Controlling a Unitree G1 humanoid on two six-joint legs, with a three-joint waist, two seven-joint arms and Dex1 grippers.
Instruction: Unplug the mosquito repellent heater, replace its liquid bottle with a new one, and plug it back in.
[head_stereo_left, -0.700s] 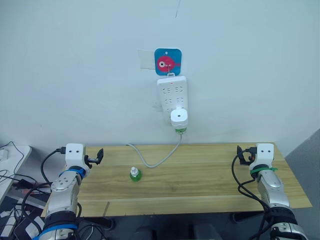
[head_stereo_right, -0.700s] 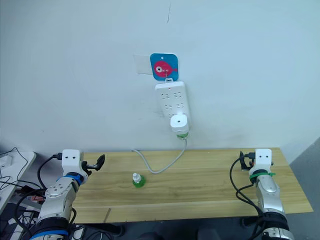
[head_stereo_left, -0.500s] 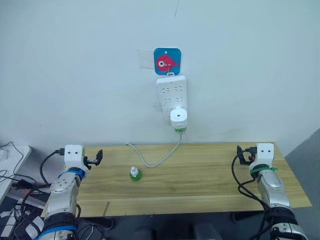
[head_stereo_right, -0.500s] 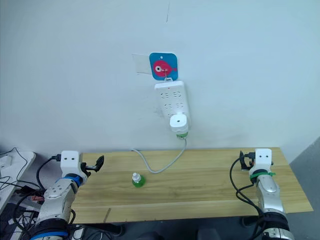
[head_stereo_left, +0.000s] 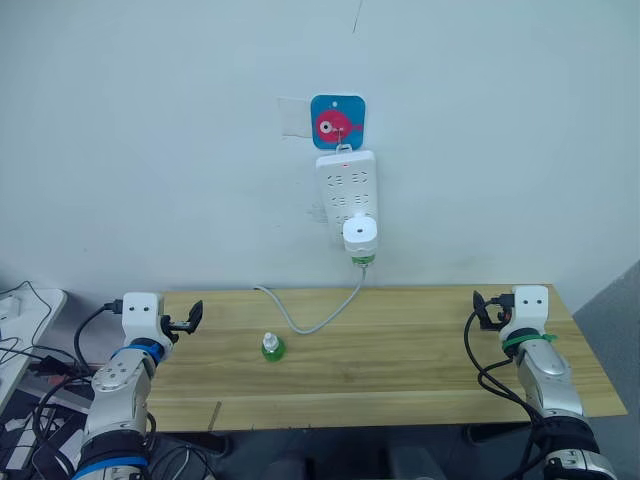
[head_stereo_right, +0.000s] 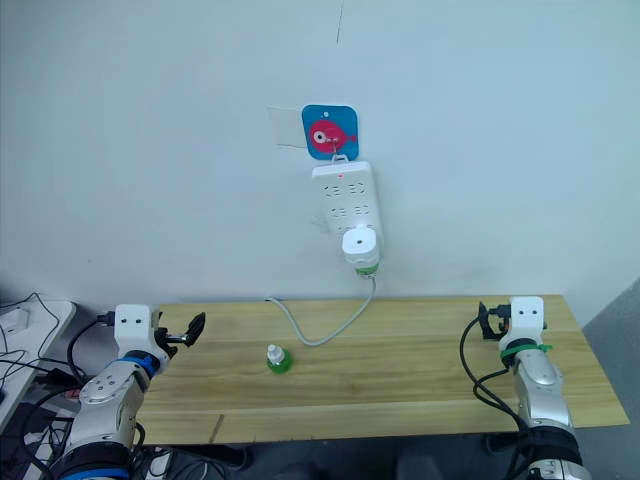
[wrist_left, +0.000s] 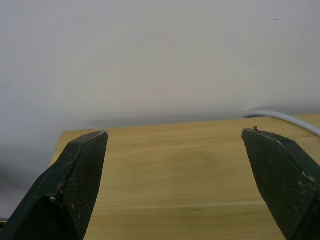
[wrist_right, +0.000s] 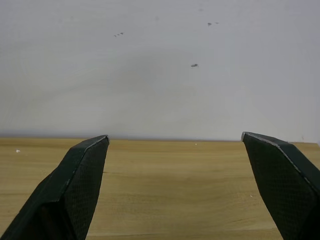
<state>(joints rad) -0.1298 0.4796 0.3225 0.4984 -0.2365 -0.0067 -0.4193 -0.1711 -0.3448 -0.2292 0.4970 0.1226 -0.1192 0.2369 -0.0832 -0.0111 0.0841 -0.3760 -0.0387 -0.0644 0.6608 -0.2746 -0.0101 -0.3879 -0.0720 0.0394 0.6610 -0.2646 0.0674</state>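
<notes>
Left eye view: heater (head_stereo_left: 360, 235) plugged into wall strip (head_stereo_left: 347, 186), left tool (head_stereo_left: 193, 316) and right tool (head_stereo_left: 481, 308) both wide, empty.

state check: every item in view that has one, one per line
mosquito repellent heater: plugged into the strip, green bottle fitted below
power strip: hanging on the wall, cable trailing onto the table
new bottle: upright on the table, untouched
left claw: open, holding nothing
right claw: open, holding nothing

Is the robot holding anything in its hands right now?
No. Both tools, the left tool and the right tool, are open and empty above the table. The heater is plugged in on the wall.
</notes>
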